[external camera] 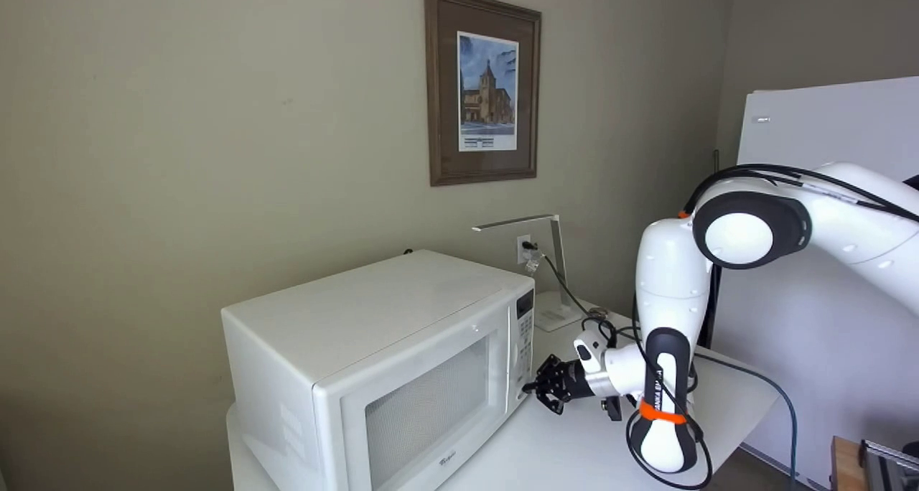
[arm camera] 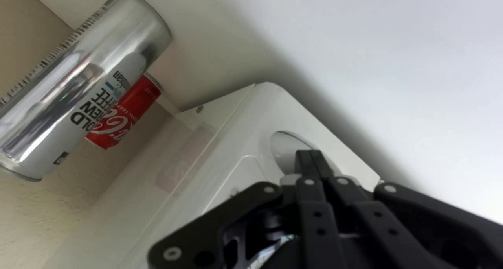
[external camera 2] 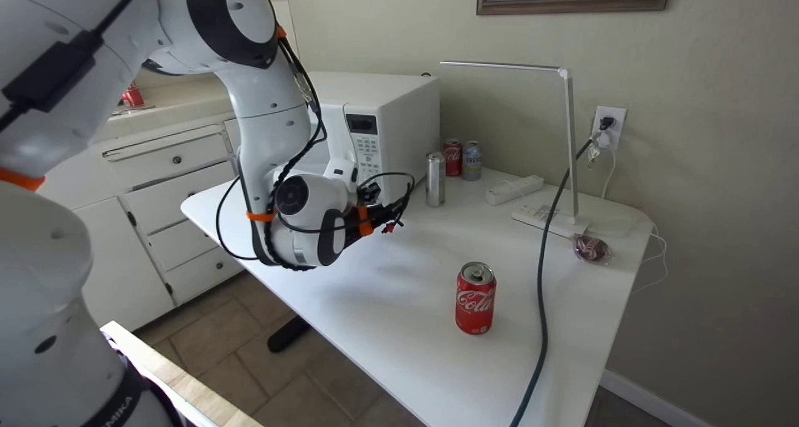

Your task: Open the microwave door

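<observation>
White table (external camera 2: 387, 302): microwave (external camera: 377, 344), four cans (external camera 2: 475, 302), lamp (external camera 2: 571, 152), dark cable (external camera 2: 542, 302).

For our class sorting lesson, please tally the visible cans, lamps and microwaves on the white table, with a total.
Cans: 4 (lone red can, wall-side red can, tall silver can, pale can)
Lamps: 1 (desk lamp)
Microwaves: 1 (white microwave)
Total: 6

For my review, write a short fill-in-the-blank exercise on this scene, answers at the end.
The microwave door is not open but ____. The fingers are ____, not spread apart. The keypad sits ____ the small display. In an exterior view, the can nearest the camera is mainly coloured ____.
Missing words: closed; together; below; red.
</observation>
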Robot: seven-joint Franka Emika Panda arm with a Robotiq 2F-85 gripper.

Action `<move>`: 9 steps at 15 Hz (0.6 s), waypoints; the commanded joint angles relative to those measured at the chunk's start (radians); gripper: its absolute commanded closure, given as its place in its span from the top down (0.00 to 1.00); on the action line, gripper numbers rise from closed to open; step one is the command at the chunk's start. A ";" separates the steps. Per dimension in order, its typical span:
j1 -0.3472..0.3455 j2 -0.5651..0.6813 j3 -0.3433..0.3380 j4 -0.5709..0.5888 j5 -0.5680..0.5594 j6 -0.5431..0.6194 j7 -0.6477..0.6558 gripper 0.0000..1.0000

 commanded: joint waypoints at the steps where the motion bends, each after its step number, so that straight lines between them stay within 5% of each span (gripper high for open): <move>1: 0.001 -0.037 -0.030 -0.006 0.010 0.015 -0.050 0.00; 9: 0.000 -0.196 -0.055 -0.137 -0.027 -0.169 -0.073 0.00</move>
